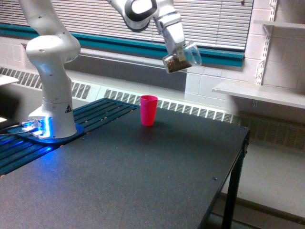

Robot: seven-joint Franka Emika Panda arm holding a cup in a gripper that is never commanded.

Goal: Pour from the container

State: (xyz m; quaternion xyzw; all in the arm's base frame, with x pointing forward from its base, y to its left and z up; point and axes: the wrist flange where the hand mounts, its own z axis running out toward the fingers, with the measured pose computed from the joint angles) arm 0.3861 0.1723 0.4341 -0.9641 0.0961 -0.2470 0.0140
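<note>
1. Exterior view: my gripper (pixel 179 51) is high above the table (pixel 143 176), in front of the window blinds (pixel 209 21).
2. My jaws are clamped on the container (pixel 183 58), a clear plastic cup.
3. The container is tilted, its wider mouth toward the exterior view's right and slightly up, its base toward the left and down. Brown granular bits sit in the lower part near the base.
4. The container is in the air, above the pink cup (pixel 148 110) and toward the exterior view's right of it, well apart from it.
5. The pink cup stands upright on the dark table near its far edge, mouth up.
6. My arm's white base (pixel 52 102) stands at the exterior view's left, on a mount with blue light.
</note>
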